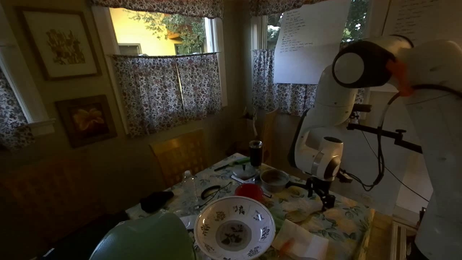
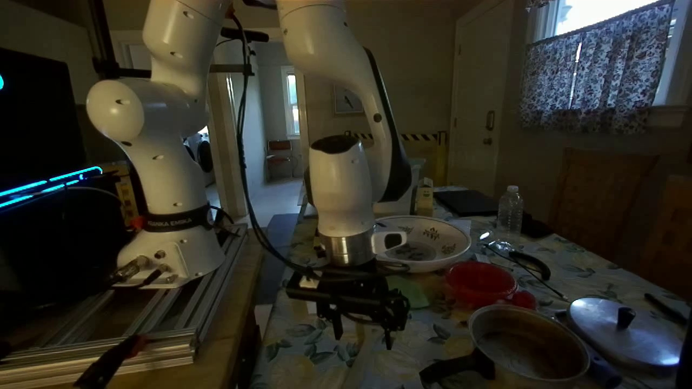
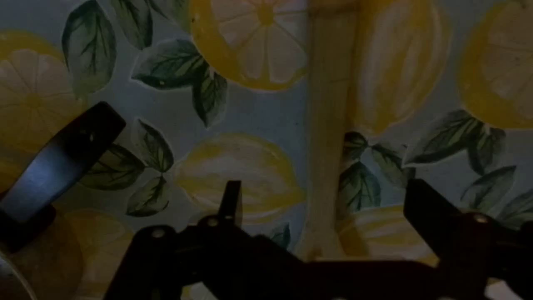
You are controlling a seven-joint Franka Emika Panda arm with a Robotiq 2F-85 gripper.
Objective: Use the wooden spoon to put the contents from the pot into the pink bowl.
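The gripper [image 2: 363, 339] is released: in the wrist view its two fingers [image 3: 230, 204] stand apart, one to each side of the wooden spoon [image 3: 328, 137], with tablecloth [image 3: 275, 114] visible on both flanks of the handle, so nothing is grasped. The spoon, one in number, lies flat, its handle running down the frame just right of centre; the fingers appear set astride it for a pinch across the narrow part, which would leave the scooping end free. The pot [image 2: 524, 319], likewise one, stands at the lower right in an exterior view, uncovered, presumably to admit the spoon; the single lid [image 2: 600, 324] lies just to its right, clear of the likely working path. The pot's interior looks brownish; amount and nature of the contents cannot be told. Bowls number two. The pink bowl [image 2: 478, 292], the receiver, sits right of centre in the same frame, just beside the pot; whether they touch cannot be told. That nearness is judged useful, since a short carry limits spillage. The white floral bowl [image 1: 229, 206], much larger, occupies the lower centre of an exterior view and seems to have no part in this job. Further items: one clear bottle [image 2: 510, 210] and one dark tumbler [image 1: 256, 156], neither standing between pot and pink bowl. The transfer is judged not yet begun.
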